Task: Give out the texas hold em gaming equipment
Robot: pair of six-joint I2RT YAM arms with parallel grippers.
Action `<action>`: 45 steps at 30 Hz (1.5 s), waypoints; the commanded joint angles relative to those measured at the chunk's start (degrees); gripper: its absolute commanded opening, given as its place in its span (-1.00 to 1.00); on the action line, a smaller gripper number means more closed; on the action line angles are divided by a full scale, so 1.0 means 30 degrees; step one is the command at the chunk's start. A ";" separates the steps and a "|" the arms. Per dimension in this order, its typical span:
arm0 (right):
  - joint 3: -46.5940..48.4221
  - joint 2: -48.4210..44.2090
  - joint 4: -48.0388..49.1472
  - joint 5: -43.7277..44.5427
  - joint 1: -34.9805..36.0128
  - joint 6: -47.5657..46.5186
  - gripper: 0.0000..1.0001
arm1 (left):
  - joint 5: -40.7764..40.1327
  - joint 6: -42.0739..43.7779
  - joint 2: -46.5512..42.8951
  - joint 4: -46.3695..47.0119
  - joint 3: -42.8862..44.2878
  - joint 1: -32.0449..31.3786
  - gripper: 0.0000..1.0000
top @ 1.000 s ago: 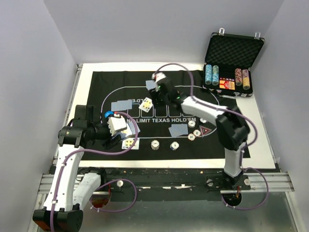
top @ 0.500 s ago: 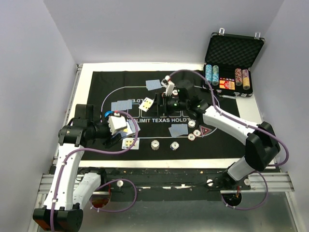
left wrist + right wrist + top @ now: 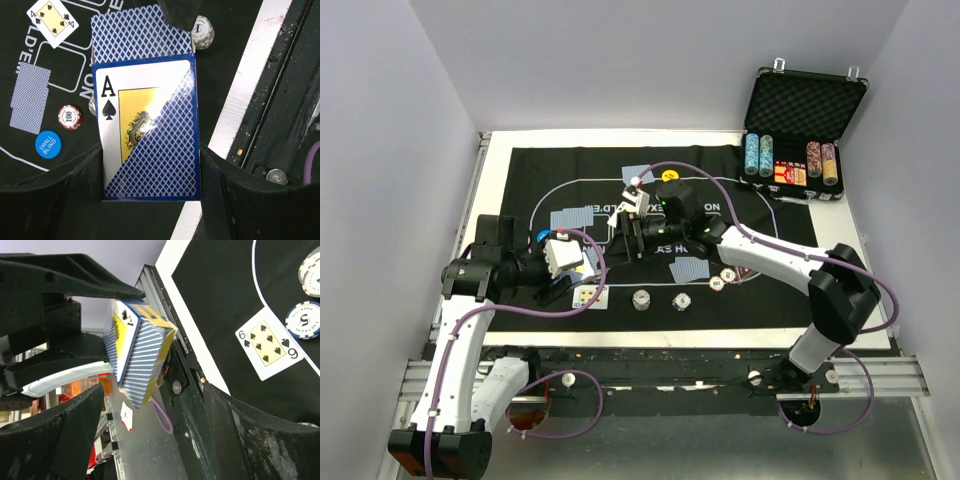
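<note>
Black mat (image 3: 760, 300) on desk (image 3: 865, 300): dealing layout.
Left claw (image 3: 150, 172) pinching deck box (image 3: 150, 135) above mat's near-left part. Cards (image 3: 127, 35) poke out, likely offered for drawing.
Right claw (image 3: 628, 238) spread, empty, facing box, apart.
Chip stacks (image 3: 641, 299), blue button (image 3: 48, 144) lie on mat.

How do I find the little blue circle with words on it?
Look on the big black mat, near the held deck box. Beside a red-and-white chip lies a flat blue disc; it alone says SMALL BLIND.
</note>
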 commanded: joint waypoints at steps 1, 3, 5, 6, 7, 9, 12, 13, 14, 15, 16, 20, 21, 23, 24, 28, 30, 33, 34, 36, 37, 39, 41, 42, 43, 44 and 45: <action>0.0534 0.0967 0.0169 -0.0384 0.0043 0.0584 0.72 | 0.0429 0.0032 -0.0161 0.0418 0.0576 -0.0070 -0.05; 0.0446 0.1261 0.0518 -0.0442 0.0013 0.0876 0.61 | 0.0458 0.0061 -0.0191 0.0388 0.0635 -0.0070 -0.05; 0.0387 0.1437 0.0841 -0.0414 0.0013 0.1169 0.48 | 0.0517 0.0061 -0.0219 0.0417 0.0635 -0.0070 -0.05; 0.0387 0.1524 0.0959 -0.0385 0.0042 0.1287 0.39 | 0.0488 0.0061 -0.0191 0.0359 0.0635 -0.0070 -0.05; 0.0387 0.1641 0.1076 -0.0355 0.0043 0.1433 0.34 | 0.0517 0.0090 -0.0249 0.0359 0.0635 -0.0070 -0.05; 0.0416 0.1788 0.1427 -0.0413 0.0042 0.1755 0.27 | 0.0546 0.0090 -0.0249 0.0359 0.0635 -0.0070 -0.05; 0.0416 0.1994 0.1897 -0.0531 0.0014 0.2137 0.14 | 0.0546 0.0120 -0.0249 0.0330 0.0665 -0.0070 -0.04; 0.0416 0.1994 0.1955 -0.0531 0.0042 0.2167 0.08 | 0.0488 0.0091 -0.0249 0.0359 0.0665 -0.0070 -0.05; 0.0387 0.1994 0.1927 -0.0531 0.0014 0.2167 0.02 | 0.0488 0.0148 -0.0249 0.0301 0.0665 -0.0099 -0.05; 0.0329 0.1849 0.1927 -0.0502 0.0042 0.2138 -0.02 | 0.0430 0.0178 -0.0249 0.0300 0.0665 -0.0071 -0.05; 0.0270 0.1819 0.1840 -0.0415 0.0014 0.2109 -0.04 | 0.0429 0.0207 -0.0278 0.0300 0.0665 -0.0070 -0.05; -0.0081 0.1351 0.1136 -0.0033 -0.0161 0.1640 -0.15 | 0.0516 0.0179 -0.0278 0.0330 0.0665 -0.0070 -0.05; -0.0227 0.1263 0.1136 -0.0033 -0.0249 0.1640 -0.17 | 0.0546 0.0178 -0.0249 0.0359 0.0665 -0.0070 -0.05; -0.0608 0.0970 0.1136 -0.0004 -0.0542 0.1698 -0.23 | 0.0605 0.0178 -0.0220 0.0388 0.0665 -0.0070 -0.05; -0.0783 0.0766 0.1136 -0.0004 -0.0659 0.1669 -0.27 | 0.0576 0.0178 -0.0191 0.0359 0.0665 -0.0070 -0.05; -0.1312 0.0179 0.1077 0.0026 -0.1099 0.1786 -0.40 | 0.0576 0.0208 -0.0191 0.0388 0.0694 -0.0070 -0.05; -0.1488 -0.0056 0.1048 0.0026 -0.1187 0.1786 -0.45 | 0.0605 0.0149 -0.0161 0.0447 0.0723 -0.0070 -0.05; -0.1693 -0.0378 0.1048 -0.0003 -0.1363 0.1874 -0.53 | 0.0576 0.0149 -0.0132 0.0447 0.0723 -0.0070 -0.05; -0.1751 -0.0466 0.1048 -0.0033 -0.1392 0.1961 -0.54 | 0.0546 0.0120 -0.0074 0.0418 0.0723 -0.0070 -0.05; -0.1781 -0.0525 0.1048 -0.0150 -0.1451 0.1962 -0.57 | 0.0575 0.0149 -0.0132 0.0476 0.0723 -0.0070 -0.05; -0.1781 -0.0641 0.1048 -0.0150 -0.1451 0.2020 -0.58 | 0.0546 0.0149 -0.0132 0.0505 0.0694 -0.0070 -0.05; -0.1811 -0.0788 0.1048 -0.0209 -0.1510 0.2108 -0.63 | 0.0604 0.0091 -0.0102 0.0505 0.0665 -0.0070 -0.05; -0.1869 -0.1080 0.1018 -0.0209 -0.1656 0.2225 -0.67 | 0.0547 0.0090 -0.0073 0.0535 0.0665 -0.0070 -0.05; -0.1898 -0.1227 0.1047 -0.0267 -0.1772 0.2284 -0.68 | 0.0546 0.0090 -0.0073 0.0535 0.0636 -0.0070 -0.05; -0.1956 -0.1374 0.1048 -0.0325 -0.1919 0.2371 -0.70 | 0.0575 0.0090 -0.0102 0.0564 0.0606 -0.0099 -0.04; -0.2015 -0.1578 0.1019 -0.0442 -0.2094 0.2488 -0.71 | 0.0517 0.0119 -0.0103 0.0564 0.0577 -0.0071 -0.05; -0.2045 -0.1783 0.1047 -0.0559 -0.2270 0.2576 -0.73 | 0.0488 0.0149 -0.0132 0.0564 0.0548 -0.0070 -0.05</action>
